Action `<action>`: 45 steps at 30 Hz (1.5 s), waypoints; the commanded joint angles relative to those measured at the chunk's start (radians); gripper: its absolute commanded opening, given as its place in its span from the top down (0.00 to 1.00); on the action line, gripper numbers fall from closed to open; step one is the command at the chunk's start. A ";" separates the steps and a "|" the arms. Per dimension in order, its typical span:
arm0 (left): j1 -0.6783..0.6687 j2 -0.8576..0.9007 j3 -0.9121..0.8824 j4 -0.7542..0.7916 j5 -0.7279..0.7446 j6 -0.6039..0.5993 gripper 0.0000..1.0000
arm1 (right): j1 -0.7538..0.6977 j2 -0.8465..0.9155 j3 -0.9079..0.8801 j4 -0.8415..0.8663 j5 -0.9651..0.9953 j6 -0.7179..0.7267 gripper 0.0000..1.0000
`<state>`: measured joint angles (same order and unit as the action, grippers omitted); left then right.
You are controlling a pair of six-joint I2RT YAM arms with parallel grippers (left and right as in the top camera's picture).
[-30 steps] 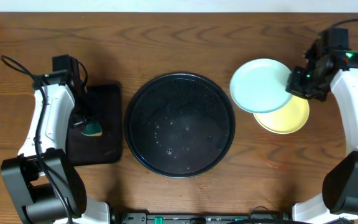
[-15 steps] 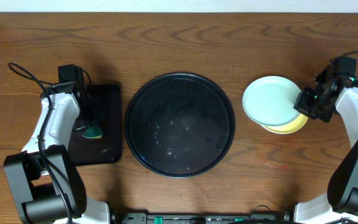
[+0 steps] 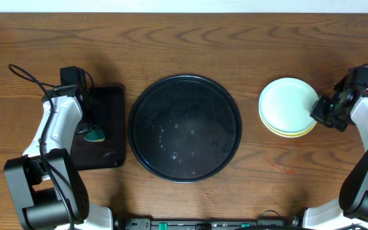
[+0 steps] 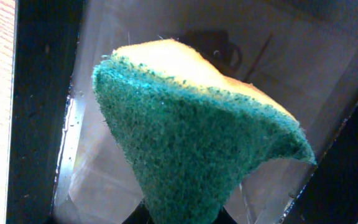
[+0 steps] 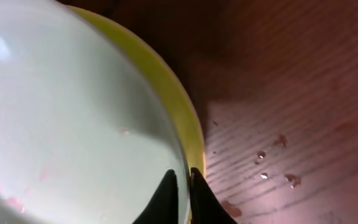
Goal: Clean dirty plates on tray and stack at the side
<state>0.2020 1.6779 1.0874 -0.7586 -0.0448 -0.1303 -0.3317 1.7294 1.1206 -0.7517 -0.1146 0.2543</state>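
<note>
Your right claw (image 5: 181, 180) pinches the rim of the mint plate (image 3: 288, 102), which sits stacked on the yellow plate (image 3: 291, 134) at three o'clock from the round tray (image 3: 190, 108). Your left claw (image 3: 87, 122) squeezes a green sponge (image 4: 191, 149) over the small tray (image 3: 110, 108) at nine o'clock.

Yellow plate (image 3: 287, 134) mostly hidden under mint plate (image 3: 288, 103), only a crescent showing, green sponge (image 4: 191, 149) cut off at bottom edge.
</note>
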 commanded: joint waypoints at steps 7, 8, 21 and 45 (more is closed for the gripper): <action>0.005 0.002 -0.004 -0.004 -0.019 0.006 0.83 | -0.002 -0.026 -0.005 -0.034 0.016 0.003 0.77; 0.005 0.002 -0.003 -0.004 -0.019 0.006 0.78 | -0.002 -0.026 -0.005 -0.034 0.016 0.003 0.75; 0.005 -0.020 0.018 -0.035 -0.007 -0.002 0.26 | 0.026 -0.135 0.005 -0.045 0.005 -0.043 0.22; 0.005 -0.370 0.092 -0.194 0.011 -0.074 0.25 | 0.098 -0.927 0.044 -0.066 0.000 -0.074 0.01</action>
<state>0.2020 1.3090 1.1648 -0.9463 -0.0322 -0.1871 -0.2405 0.8581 1.1500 -0.8059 -0.1097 0.1776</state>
